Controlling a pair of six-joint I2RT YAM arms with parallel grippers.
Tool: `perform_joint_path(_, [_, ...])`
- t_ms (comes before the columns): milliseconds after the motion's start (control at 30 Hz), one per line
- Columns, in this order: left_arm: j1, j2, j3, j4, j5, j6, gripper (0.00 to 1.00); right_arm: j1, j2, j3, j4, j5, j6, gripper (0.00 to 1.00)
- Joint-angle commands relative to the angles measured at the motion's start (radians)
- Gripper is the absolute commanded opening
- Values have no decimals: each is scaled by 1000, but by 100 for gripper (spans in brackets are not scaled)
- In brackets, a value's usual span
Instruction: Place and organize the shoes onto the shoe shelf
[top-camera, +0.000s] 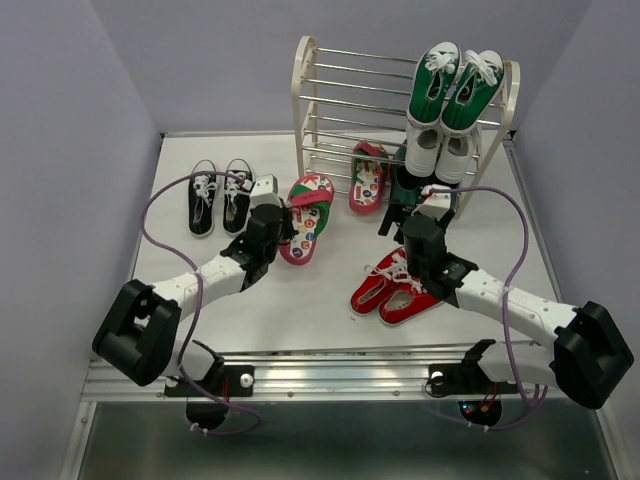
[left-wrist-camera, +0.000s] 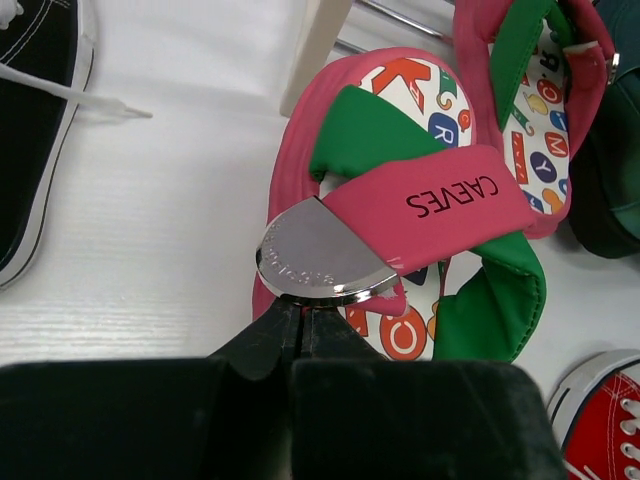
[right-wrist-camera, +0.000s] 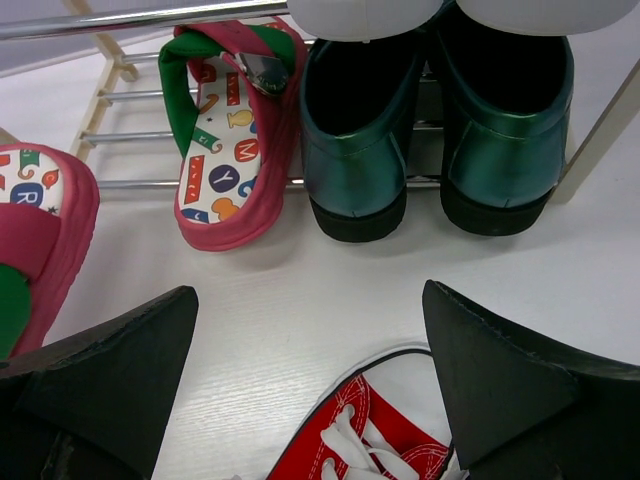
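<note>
One red-pink-green flip-flop (top-camera: 307, 215) is held above the table in front of the shoe shelf's left end. My left gripper (top-camera: 288, 218) is shut on the flip-flop's pink strap at its silver buckle (left-wrist-camera: 318, 255). The second flip-flop (top-camera: 367, 178) rests on the shelf's lowest rods and also shows in the right wrist view (right-wrist-camera: 225, 150). The red sneakers (top-camera: 395, 290) lie on the table in front of the shelf. My right gripper (right-wrist-camera: 310, 295) is open and empty just beyond a red sneaker's toe (right-wrist-camera: 370, 440). The black-white sneakers (top-camera: 218, 195) sit at the back left.
Green-and-white sneakers (top-camera: 455, 90) stand on the shelf's upper right tiers. Dark green boots (right-wrist-camera: 355, 130) sit on the lowest tier, right of the flip-flop. The shelf's cream side frame (left-wrist-camera: 315, 50) stands just beyond the held flip-flop. Walls close the table on both sides.
</note>
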Motion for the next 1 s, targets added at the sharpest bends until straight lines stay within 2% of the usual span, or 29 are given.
perform_joint_path(0, [-5, 39, 131, 140, -54, 20, 0, -2, -33, -2, 50, 41, -26, 100])
perform_joint_path(133, [-5, 113, 209, 141, -85, 35, 0, -2, -38, 0, 35, 53, -28, 100])
perform_joint_path(600, [-3, 340, 469, 154, -56, 118, 0, -2, -146, -35, -47, 111, -20, 100])
perform_joint_path(733, [-3, 349, 470, 158, -18, 112, 0, -2, -171, -51, -47, 128, -20, 100])
perform_joint_path(967, [-3, 271, 388, 164, 13, 98, 0, -2, -167, -46, -51, 154, -51, 100])
